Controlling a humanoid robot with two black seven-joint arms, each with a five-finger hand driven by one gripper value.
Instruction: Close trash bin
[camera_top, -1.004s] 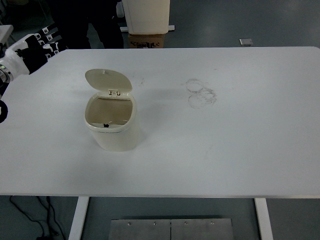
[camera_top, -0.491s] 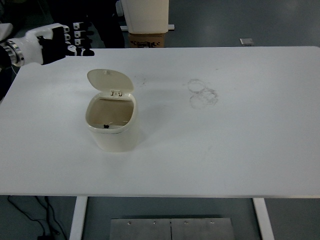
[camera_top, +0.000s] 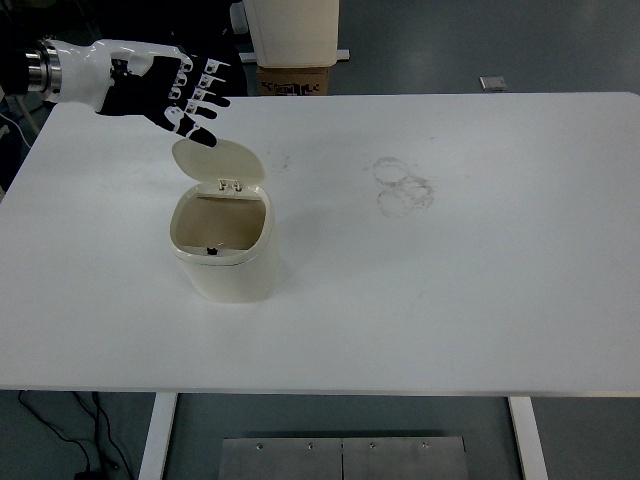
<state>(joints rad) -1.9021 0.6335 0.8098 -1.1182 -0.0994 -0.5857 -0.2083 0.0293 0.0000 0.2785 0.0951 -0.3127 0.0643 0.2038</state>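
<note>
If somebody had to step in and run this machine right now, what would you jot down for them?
Left hand: open, fingers spread, holding nothing, just above and behind the top edge of the raised lid; contact not clear.
Right hand: not in view.
Trash bin: upright on the left part of the white table, lid hinged open at the back, standing up.
Done: the hand has reached the lid.
Left: push the lid forward and down until it closes over the opening.

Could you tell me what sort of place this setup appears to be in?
Probably a robotics lab or test workspace: a plain white table on a grey floor, holding only a cream trash bin, with the left hand reaching over its open lid.
</note>
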